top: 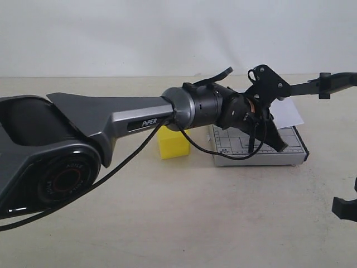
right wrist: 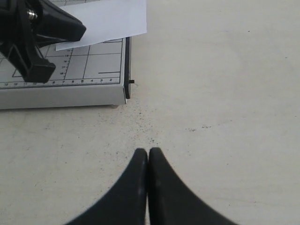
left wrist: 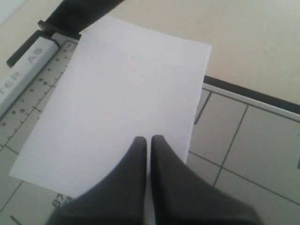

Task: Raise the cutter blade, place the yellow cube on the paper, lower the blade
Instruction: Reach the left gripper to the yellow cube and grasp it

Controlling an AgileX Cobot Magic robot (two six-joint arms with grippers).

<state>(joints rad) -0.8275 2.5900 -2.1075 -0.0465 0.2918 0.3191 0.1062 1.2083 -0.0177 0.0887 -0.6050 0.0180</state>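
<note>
The yellow cube [top: 174, 143] stands on the table left of the grey gridded board [top: 262, 157], partly behind my left arm. The white paper [left wrist: 126, 93] lies on the board [left wrist: 253, 140], its far edge sticking out past it [top: 291, 114]. The cutter blade is off the board's cutting edge: its black arm [left wrist: 79, 14] rises from the hinge corner, and it appears as a black bar [top: 329, 82] at upper right. My left gripper [left wrist: 148, 139] is shut and empty, its tips [top: 279, 146] just over the paper. My right gripper [right wrist: 148, 151] is shut, low over bare table right of the board [top: 345, 207].
My left arm [top: 128, 120] stretches across the table from the left and hides part of the cube and the board. The board's right black edge [right wrist: 126, 65] and the paper [right wrist: 110, 21] show in the right wrist view, with the left gripper's black body [right wrist: 37, 37] above them.
</note>
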